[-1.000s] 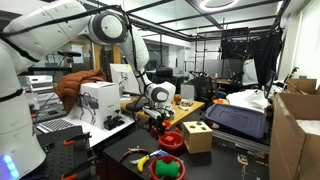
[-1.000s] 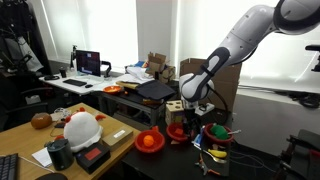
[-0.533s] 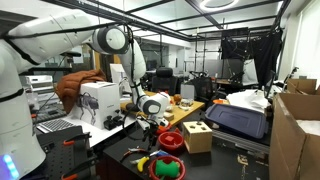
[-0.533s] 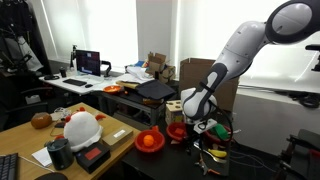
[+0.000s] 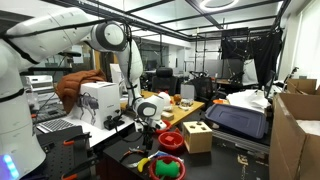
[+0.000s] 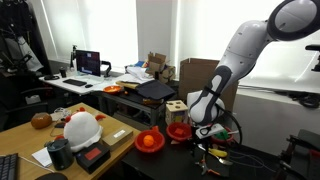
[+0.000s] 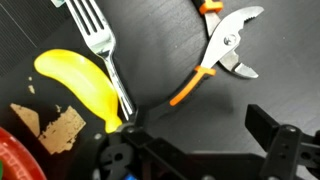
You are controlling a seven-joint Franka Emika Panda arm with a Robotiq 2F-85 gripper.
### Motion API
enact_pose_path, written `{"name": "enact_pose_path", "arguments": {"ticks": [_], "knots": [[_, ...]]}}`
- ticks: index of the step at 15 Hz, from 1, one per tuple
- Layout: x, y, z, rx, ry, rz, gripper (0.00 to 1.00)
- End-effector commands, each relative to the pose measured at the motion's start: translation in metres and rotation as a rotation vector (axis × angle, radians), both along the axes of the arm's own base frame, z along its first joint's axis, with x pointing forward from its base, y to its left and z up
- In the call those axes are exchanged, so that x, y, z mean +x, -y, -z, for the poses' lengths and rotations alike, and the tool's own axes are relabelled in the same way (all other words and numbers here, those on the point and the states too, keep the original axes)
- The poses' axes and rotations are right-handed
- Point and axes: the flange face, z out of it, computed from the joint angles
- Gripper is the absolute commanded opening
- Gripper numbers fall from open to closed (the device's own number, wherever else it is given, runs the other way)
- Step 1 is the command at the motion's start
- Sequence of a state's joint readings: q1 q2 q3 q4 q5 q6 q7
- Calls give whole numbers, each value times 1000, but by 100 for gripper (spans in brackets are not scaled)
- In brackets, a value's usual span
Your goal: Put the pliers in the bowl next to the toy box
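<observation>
Our gripper (image 7: pixel 195 126) hangs low over the black table (image 7: pixel 290 40) with its fingers (image 7: pixel 268 128) spread wide and nothing between them; in both exterior views it points down at the clutter on the table's near end (image 5: pixel 148 122) (image 6: pixel 205 122)

We see the toy box (image 5: pixel 197 136), a light wooden cube with shapes cut in its top, standing on the same table, well apart from the gripper. The red bowl (image 5: pixel 172 140) sits just beside it, on the side toward the gripper, and in an exterior view it sits in front of the box (image 6: pixel 178 129)

The pliers (image 7: pixel 225 50) lie flat on the table, outside the bowl, just beyond the fingertips in the wrist view; their metal tips are parted and one orange handle runs down toward the gap between the fingers

A yellow banana-shaped toy (image 7: pixel 80 85) lies to the left of them, with a metal fork (image 7: pixel 100 45) resting along its edge
</observation>
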State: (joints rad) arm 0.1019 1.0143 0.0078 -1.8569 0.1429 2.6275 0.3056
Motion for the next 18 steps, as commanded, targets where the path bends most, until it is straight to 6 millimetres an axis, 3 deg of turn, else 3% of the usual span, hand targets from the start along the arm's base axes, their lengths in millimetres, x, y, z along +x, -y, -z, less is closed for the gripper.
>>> {"name": "enact_pose_path", "arguments": {"ticks": [1, 9, 13, 18], "knots": [[-14, -3, -17, -6, -3, 33, 100], [-12, -14, -49, 41, 32, -64, 100], [-16, -22, -49, 87, 2, -84, 100], [-39, -36, -45, 90, -27, -53, 100]]}}
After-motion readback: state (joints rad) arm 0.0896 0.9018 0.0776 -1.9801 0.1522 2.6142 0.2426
